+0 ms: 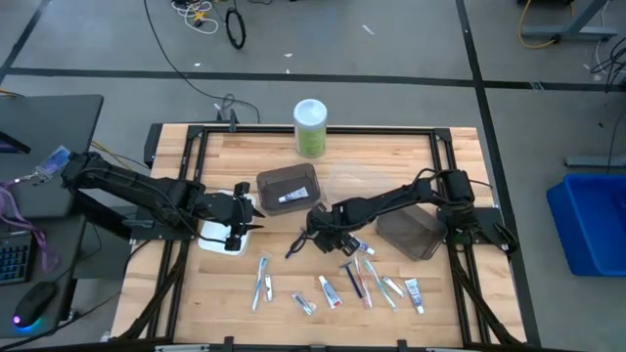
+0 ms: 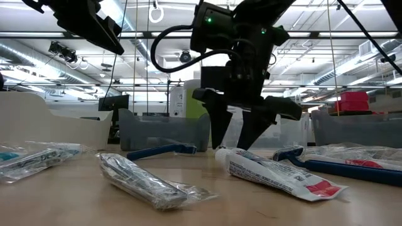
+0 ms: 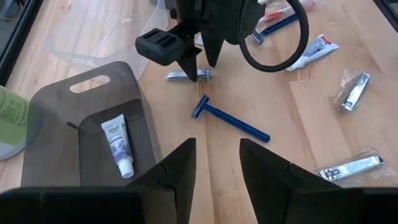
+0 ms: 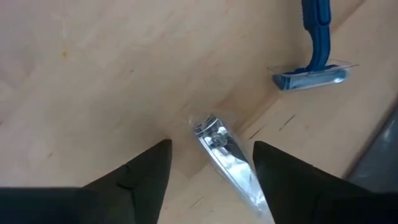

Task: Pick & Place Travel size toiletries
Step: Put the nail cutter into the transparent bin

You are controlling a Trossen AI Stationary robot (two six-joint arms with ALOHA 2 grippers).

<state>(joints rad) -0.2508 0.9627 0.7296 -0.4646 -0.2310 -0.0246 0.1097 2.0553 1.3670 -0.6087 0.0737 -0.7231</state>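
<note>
**Right gripper spread over a wrapped clipper**

While the left gripper waits with fingers apart beside the dark tray holding one white tube, the right gripper stands spread over one silvery packet. One blue razor lies between them, on the wooden table.

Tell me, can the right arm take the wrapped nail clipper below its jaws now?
Probably yes. The right gripper hangs just over the nail clipper with jaws open on both sides, and only the clipper lies between them.
</note>
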